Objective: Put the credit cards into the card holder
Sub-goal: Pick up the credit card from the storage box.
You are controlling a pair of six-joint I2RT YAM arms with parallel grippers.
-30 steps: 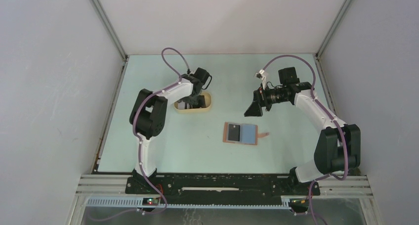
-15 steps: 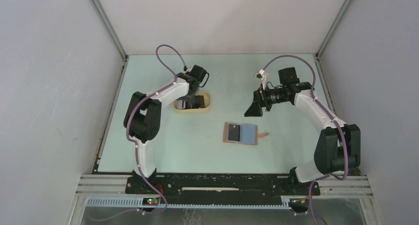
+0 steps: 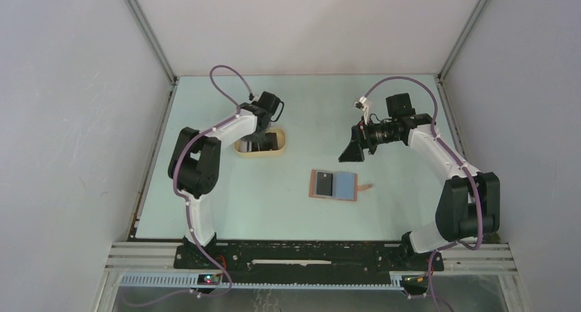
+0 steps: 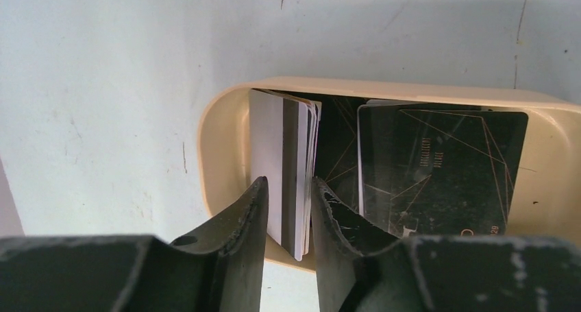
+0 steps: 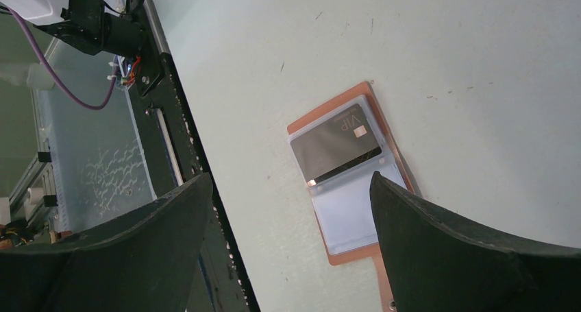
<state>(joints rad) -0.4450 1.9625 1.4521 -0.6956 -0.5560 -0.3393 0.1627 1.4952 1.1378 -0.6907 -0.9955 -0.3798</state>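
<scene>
An oval beige tray (image 3: 260,149) holds the credit cards. A whitish, dark-striped stack (image 4: 284,147) leans on edge at the tray's left end, and black cards (image 4: 438,168) lie flat beside it. My left gripper (image 4: 288,182) reaches into the tray (image 4: 219,120), its narrowly open jaws on either side of the leaning stack. The card holder (image 3: 334,186) lies open in mid-table, with one dark grey card (image 5: 336,146) in its left pocket. My right gripper (image 3: 351,151) hovers wide open and empty above and behind the card holder (image 5: 356,209).
The table's metal front rail (image 5: 171,140) and a grey side wall (image 3: 75,120) bound the workspace. The holder's snap tab (image 3: 366,186) sticks out to the right.
My left gripper has shifted left along the tray and narrowed its jaws around the leaning cards. The tray has slid a little to the left. The right arm has stayed still.
</scene>
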